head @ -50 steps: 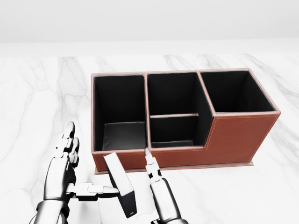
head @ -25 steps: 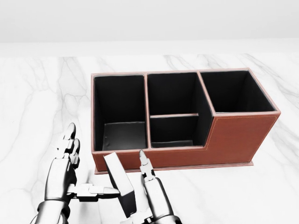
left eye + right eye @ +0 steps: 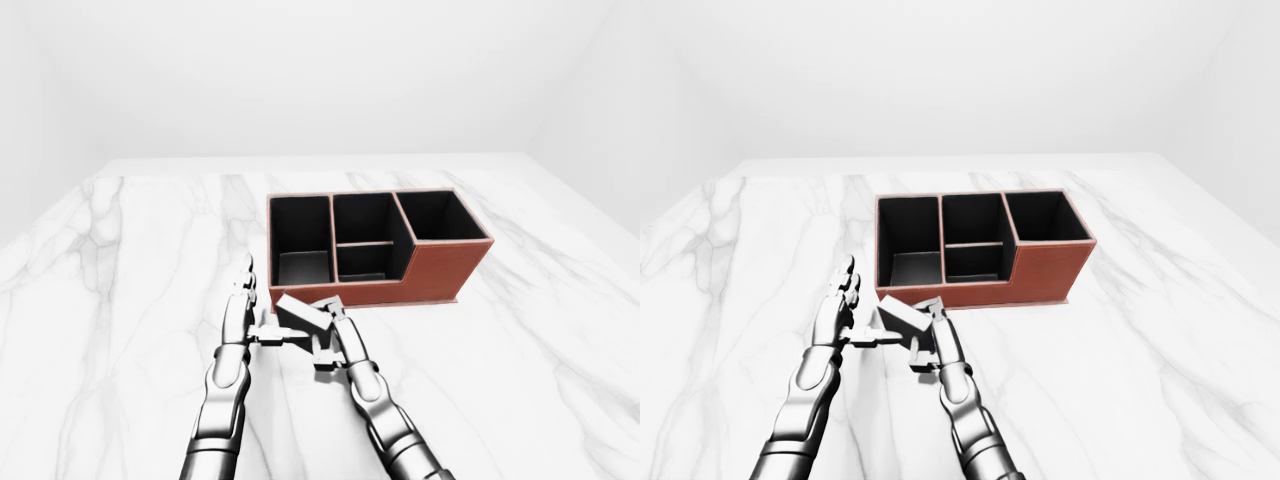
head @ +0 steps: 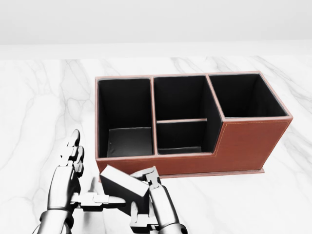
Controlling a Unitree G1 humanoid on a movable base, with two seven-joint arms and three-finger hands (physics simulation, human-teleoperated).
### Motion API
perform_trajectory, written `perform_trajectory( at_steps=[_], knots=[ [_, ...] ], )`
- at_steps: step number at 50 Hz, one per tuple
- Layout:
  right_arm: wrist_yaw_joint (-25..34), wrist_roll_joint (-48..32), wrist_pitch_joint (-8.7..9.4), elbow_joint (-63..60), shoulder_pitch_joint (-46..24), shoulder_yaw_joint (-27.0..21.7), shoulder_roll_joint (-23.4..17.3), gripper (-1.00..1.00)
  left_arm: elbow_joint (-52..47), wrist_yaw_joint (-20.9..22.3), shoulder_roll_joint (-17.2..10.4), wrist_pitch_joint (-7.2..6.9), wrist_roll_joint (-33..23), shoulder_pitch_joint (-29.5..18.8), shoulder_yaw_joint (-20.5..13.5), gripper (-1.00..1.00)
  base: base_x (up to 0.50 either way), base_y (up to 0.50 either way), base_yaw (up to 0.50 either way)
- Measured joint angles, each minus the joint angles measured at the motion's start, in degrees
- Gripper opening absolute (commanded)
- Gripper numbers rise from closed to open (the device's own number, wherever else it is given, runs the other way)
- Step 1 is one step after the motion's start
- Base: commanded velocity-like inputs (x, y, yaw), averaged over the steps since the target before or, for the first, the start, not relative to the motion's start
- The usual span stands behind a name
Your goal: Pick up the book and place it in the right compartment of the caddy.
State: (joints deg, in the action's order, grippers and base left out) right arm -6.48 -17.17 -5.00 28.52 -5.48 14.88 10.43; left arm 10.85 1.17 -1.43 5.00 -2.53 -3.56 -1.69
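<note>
The book (image 4: pixel 122 184) is small, dark, with a black cover. It stands on its edge near the bottom of the head view, just below the caddy's left compartment. My right hand (image 4: pixel 144 196) has its fingers curled over the book's right end, with the thumb under it. My left hand (image 4: pixel 80 178) is open at the left, fingers up, its thumb tip touching the book's left side. The caddy (image 4: pixel 243 142) is brown outside and black inside. Its right compartment (image 4: pixel 246 97) is empty, up and to the right of both hands.
The caddy stands on a white marble table (image 4: pixel 44 107). Its left compartment (image 4: pixel 124 119) and the split middle compartment (image 4: pixel 180 112) are empty. The table's far edge (image 3: pixel 300 160) meets a plain white wall.
The book has turned but still stands on its edge. My right fingers have curled from straight to closed round its right end. The left hand has barely moved.
</note>
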Motion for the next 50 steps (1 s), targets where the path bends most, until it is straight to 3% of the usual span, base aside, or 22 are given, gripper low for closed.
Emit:
perform_trajectory(
  at_steps=[6,9,13,17,33,50],
  knots=[
    [0.12,-0.62,0.0,-0.91,0.37,-0.15,-0.14,-1.0,0.1,-0.04,-0.02,0.0,-0.06,-0.08,-0.01,1.0,0.0,0.0,0.0],
    [0.7,-0.35,1.11,-4.2,1.0,-0.06,-0.4,-1.0,0.09,-0.05,-0.04,0.0,-0.1,-0.08,-0.03,1.0,0.0,0.0,0.0],
    [1.35,0.74,4.97,-11.6,1.53,-0.01,-0.96,-1.0,0.18,-0.07,-0.06,0.0,-0.17,-0.08,-0.04,1.0,0.0,0.0,0.0],
    [1.95,2.7,9.95,-19.73,1.27,-0.36,-1.67,-1.0,0.29,-0.12,-0.07,0.0,-0.28,-0.07,-0.03,1.0,0.0,0.0,0.0],
    [2.03,11.94,10.0,-39.94,-3.04,-4.05,-3.9,-1.0,0.93,-0.35,-0.09,0.0,-0.67,-0.21,-0.01,1.0,0.0,0.0,0.0],
    [0.04,19.18,10.0,-47.59,-13.28,-10.88,-6.95,-1.0,1.14,-0.42,-0.11,0.0,-0.77,-0.27,-0.03,1.0,0.0,0.0,0.0]
  ],
)
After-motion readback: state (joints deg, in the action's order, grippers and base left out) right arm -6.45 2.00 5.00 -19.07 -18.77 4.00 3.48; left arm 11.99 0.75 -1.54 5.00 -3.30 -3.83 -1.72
